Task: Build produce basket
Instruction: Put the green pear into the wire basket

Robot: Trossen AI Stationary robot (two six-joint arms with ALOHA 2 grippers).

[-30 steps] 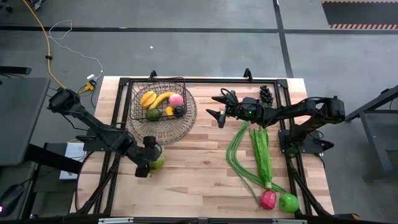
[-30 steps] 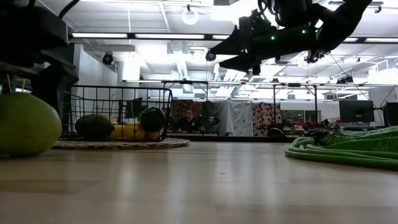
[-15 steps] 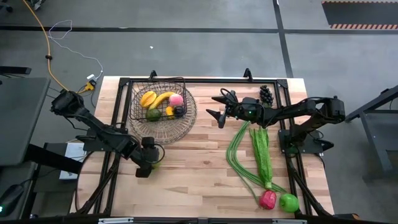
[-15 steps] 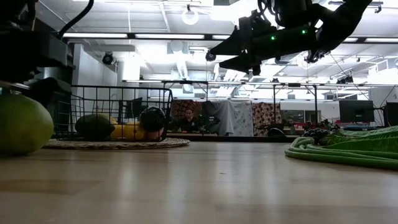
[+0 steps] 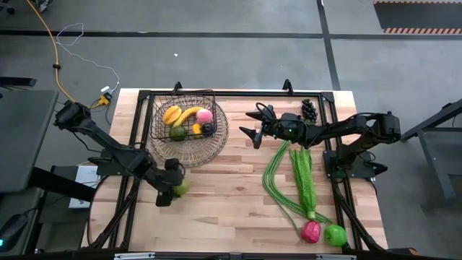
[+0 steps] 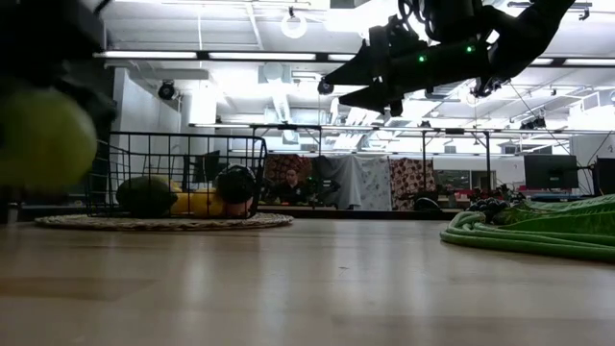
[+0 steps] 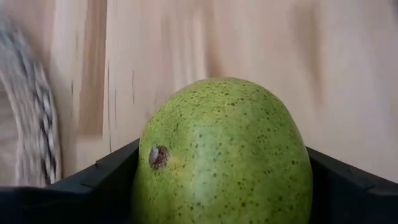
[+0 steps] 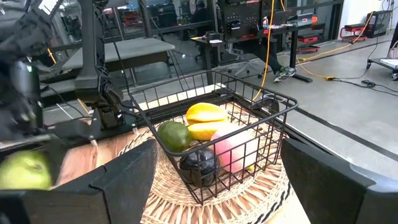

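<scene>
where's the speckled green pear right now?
The speckled green pear sits between the left end effector's fingers, lifted off the wooden table, just in front of the dark wire-mesh basket on the high view's left.

Bare table point(image 5: 224, 188) lies open between basket point(image 5: 189, 123) and long beans point(image 5: 278, 180).
</scene>
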